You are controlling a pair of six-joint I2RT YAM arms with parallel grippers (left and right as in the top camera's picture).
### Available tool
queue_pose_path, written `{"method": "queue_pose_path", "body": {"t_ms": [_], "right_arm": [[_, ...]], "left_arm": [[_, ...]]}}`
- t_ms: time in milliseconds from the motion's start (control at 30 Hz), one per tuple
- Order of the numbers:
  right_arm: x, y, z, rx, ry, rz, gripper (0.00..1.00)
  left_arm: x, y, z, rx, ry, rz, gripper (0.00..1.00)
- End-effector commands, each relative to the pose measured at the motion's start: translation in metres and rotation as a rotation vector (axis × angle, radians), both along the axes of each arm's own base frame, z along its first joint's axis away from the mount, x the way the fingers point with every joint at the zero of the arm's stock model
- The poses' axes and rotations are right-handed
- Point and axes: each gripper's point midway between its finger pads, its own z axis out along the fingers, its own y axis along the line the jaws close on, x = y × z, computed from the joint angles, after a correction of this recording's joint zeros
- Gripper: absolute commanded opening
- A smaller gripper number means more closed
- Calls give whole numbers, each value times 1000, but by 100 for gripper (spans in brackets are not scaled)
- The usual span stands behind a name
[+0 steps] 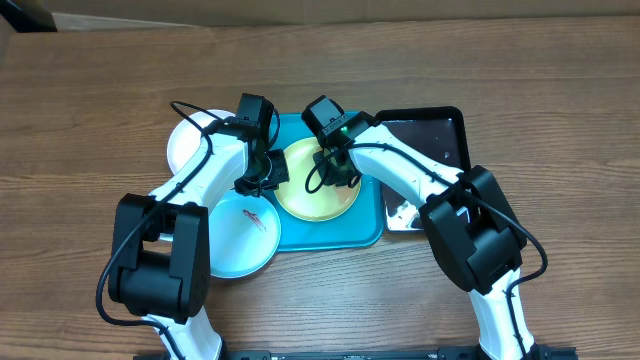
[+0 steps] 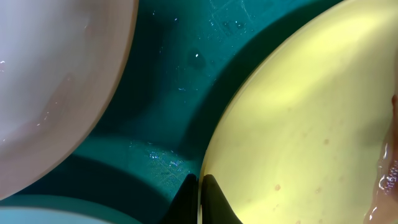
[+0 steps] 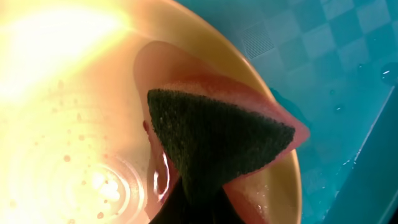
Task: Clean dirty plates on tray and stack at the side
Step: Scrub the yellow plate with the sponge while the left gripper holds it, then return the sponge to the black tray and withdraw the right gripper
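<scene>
The yellow-green plate lies on the turquoise tray. My left gripper is shut on its left rim; in the left wrist view the fingertips pinch the plate's edge over the tray. My right gripper is shut on a sponge, pink with a dark green scrub face, which is pressed on the wet plate. The white plate sits left of the tray. The pale blue plate, with a red smear, lies at the front left, overlapping the tray's corner.
A narrow glossy black tray stands right of the turquoise tray, with white droplets or foam at its near end. Both arms reach in over the tray. Bare wooden table surrounds everything.
</scene>
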Motion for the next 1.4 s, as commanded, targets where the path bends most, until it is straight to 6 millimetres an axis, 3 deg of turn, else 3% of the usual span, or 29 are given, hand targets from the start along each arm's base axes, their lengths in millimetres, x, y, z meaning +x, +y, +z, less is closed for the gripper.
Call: {"method": "queue_pose_path", "body": {"t_ms": [0, 233, 567, 700, 833, 967, 1100, 1367], "right_arm": [[-38, 15, -35, 47, 170, 33, 4], [-48, 24, -33, 102, 222, 45, 4], [-62, 54, -21, 285, 323, 84, 4], [-45, 62, 8, 415, 336, 79, 4], [-25, 65, 66, 631, 342, 145, 4], [0, 33, 103, 656, 302, 70, 4], [8, -9, 117, 644, 292, 40, 4], [1, -120, 82, 297, 360, -165, 4]], "left_arm": [[7, -8, 4, -31, -21, -16, 4], [8, -8, 4, -31, -23, -16, 4], [8, -8, 4, -31, -23, -16, 4], [7, -8, 4, -31, -22, -16, 4], [7, -8, 4, -30, -19, -16, 4], [6, -7, 4, -30, -17, -16, 4], [6, -7, 4, -30, -16, -16, 4], [6, -7, 4, -30, -17, -16, 7]]}}
